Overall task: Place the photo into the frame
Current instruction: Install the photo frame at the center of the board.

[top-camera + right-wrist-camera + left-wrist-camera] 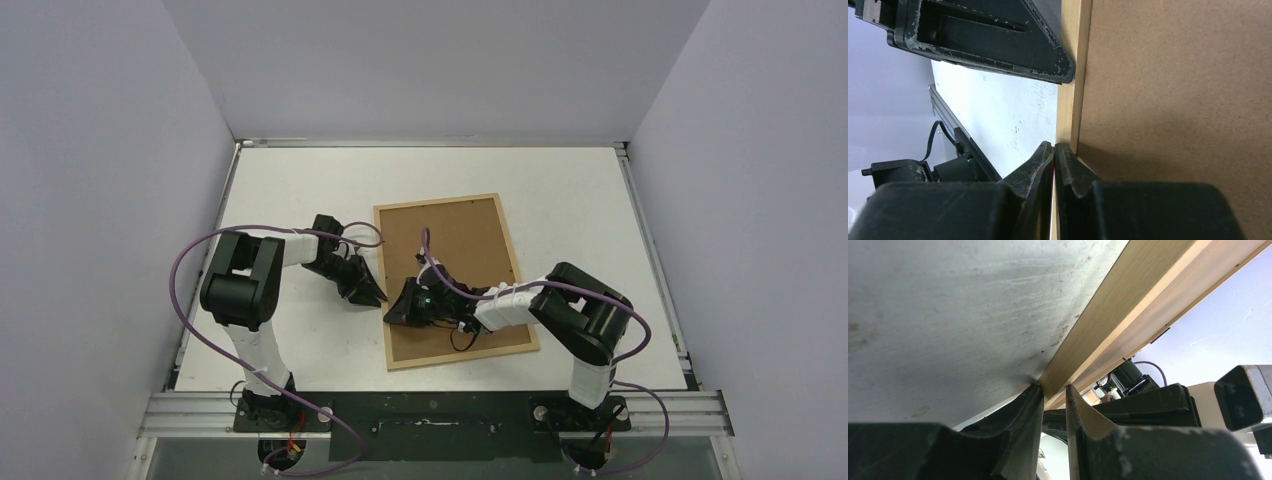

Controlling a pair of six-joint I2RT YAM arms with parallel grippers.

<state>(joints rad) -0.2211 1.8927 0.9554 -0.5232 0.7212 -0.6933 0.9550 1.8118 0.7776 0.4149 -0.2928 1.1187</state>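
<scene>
**Item: working area, two grippers at one frame edge**

1. Edges and room. The frame (450, 270) lies flat, brown board up, at the middle of the table (300, 180), its long sides running from 11 to 5 o'clock. White tabletop shows on every side of it, most toward 9 o'clock. The strip toward 6 o'clock is narrow.
2. My left gripper (381, 297) reaches in from 9 o'clock to the frame's 9 o'clock rail. In the left wrist view its fingers (1030, 405) stand slightly parted with their tips at the light-wood rail (1108, 315). I cannot tell whether they pinch it.
3. My right gripper (391, 311) comes across the board from 3 o'clock to the same rail, just beside the left one. Its fingertips (1044, 155) are clenched together where rail (1070, 50) meets board (1173, 100). I cannot make out whether anything thin is caught between them.
4. Surface and room. The tabletop is matte white and scuffed. Pale walls (430, 70) stand at 9, 12 and 3 o'clock, and a metal mounting rail (430, 410) runs along 6 o'clock. Purple cables (190, 260) loop off both arms.
5. Hidden. I cannot see the photo in any view. The frame's front faces down. My right arm covers part of the board's near half.
</scene>
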